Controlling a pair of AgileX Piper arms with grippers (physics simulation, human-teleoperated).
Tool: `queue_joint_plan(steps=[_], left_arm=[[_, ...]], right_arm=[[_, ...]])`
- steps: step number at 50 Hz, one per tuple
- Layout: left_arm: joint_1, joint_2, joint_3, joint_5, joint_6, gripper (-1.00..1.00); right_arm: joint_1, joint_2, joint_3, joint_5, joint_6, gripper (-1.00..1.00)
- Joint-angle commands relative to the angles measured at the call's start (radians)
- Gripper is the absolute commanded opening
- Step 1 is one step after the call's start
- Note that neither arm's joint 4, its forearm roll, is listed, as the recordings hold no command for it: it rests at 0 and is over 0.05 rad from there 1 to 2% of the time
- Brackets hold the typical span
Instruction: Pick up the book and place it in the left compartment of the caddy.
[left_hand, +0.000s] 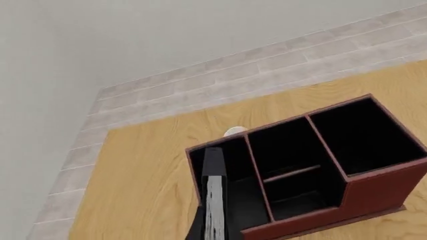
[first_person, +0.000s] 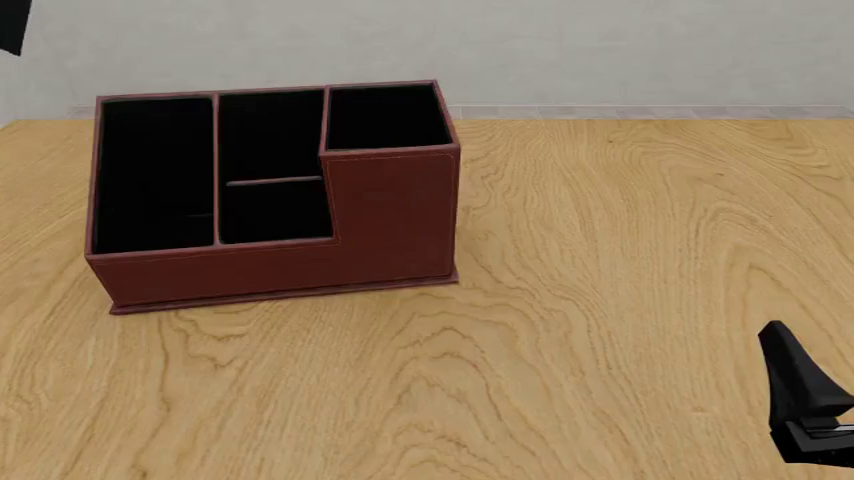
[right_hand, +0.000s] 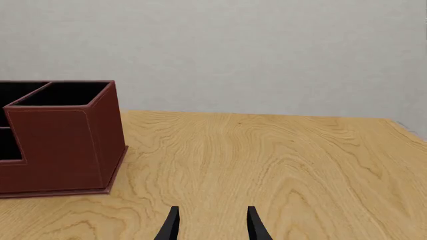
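The reddish-brown caddy (first_person: 274, 255) stands on the wooden table at the left, its tall section on the right end. Its long left compartment (first_person: 154, 170) looks dark, and I see nothing in it in the front view. In the left wrist view the black book (left_hand: 214, 195), its white page edge facing the camera, sits between the fingers of my left gripper (left_hand: 212, 220), which is shut on it. It hangs above the left compartment (left_hand: 243, 200). My right gripper (right_hand: 212, 222) is open and empty, low over the table at the front right (first_person: 801, 395).
A small white round thing (left_hand: 233, 131) lies on the table just behind the caddy. A black shape (first_person: 11, 25) shows at the front view's top left corner. Bare wood stretches right of the caddy. Beyond the far table edge is a grey wall.
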Motion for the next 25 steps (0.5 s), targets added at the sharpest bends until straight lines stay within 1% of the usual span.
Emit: queue_joint_plan(steps=[1, 2, 3, 4, 5, 6, 7, 8, 9, 10, 11, 12, 13, 16, 17, 18, 19, 22, 23, 25], left_arm=[[0.088, 0.123, -0.131, 0.096, 0.114, -1.0], [0.037, 0.167, -0.157, 0.152, 0.086, -1.0], [0.028, 0.187, -0.182, 0.176, 0.068, -1.0], [0.048, 0.189, -0.191, 0.176, 0.077, -1.0], [0.013, 0.2, -0.202, 0.194, 0.089, -1.0], [0.026, 0.209, -0.217, 0.204, 0.086, -1.0], [-0.002, 0.231, -0.238, 0.232, 0.073, -1.0], [0.012, 0.236, -0.248, 0.238, 0.078, -1.0], [0.007, 0.25, -0.255, 0.251, 0.083, -1.0], [0.0, 0.271, -0.276, 0.278, 0.052, -1.0], [0.015, 0.264, -0.28, 0.268, 0.065, -1.0], [-0.022, 0.273, -0.275, 0.285, 0.066, -1.0], [0.001, 0.268, -0.278, 0.274, 0.071, -1.0], [-0.02, 0.285, -0.27, 0.295, 0.076, -1.0], [0.006, 0.283, -0.265, 0.285, 0.087, -1.0], [-0.027, 0.294, -0.265, 0.301, 0.084, -1.0], [-0.006, 0.294, -0.271, 0.295, 0.088, -1.0], [0.03, 0.325, -0.287, 0.329, 0.082, -1.0], [0.018, 0.33, -0.279, 0.338, 0.088, -1.0], [0.029, 0.338, -0.273, 0.343, 0.082, -1.0]], right_arm=[[-0.003, -0.005, -0.001, 0.004, 0.002, 1.0], [-0.003, -0.006, -0.001, 0.004, 0.003, 1.0], [-0.004, -0.005, 0.0, 0.003, 0.004, 1.0], [-0.004, -0.005, -0.001, 0.003, 0.005, 1.0], [-0.004, -0.005, -0.001, 0.002, 0.006, 1.0], [-0.004, -0.005, 0.0, 0.002, 0.006, 1.0], [-0.004, -0.005, 0.001, 0.001, 0.007, 1.0], [-0.005, -0.006, 0.0, 0.002, 0.007, 1.0], [-0.006, -0.006, -0.001, 0.003, 0.008, 1.0], [-0.007, -0.007, -0.001, 0.003, 0.009, 1.0], [-0.007, -0.007, -0.001, 0.003, 0.011, 1.0], [-0.009, -0.006, -0.001, 0.003, 0.012, 1.0], [-0.01, -0.006, 0.0, 0.002, 0.012, 1.0], [-0.01, -0.007, 0.001, 0.001, 0.013, 1.0], [-0.011, -0.007, 0.001, 0.0, 0.013, 1.0], [-0.011, -0.007, 0.001, 0.0, 0.014, 1.0], [-0.012, -0.007, -0.001, 0.002, 0.015, 1.0], [-0.014, -0.008, -0.003, 0.004, 0.016, 1.0], [-0.014, -0.008, -0.002, 0.003, 0.016, 1.0], [-0.016, -0.008, -0.002, 0.002, 0.017, 1.0]])
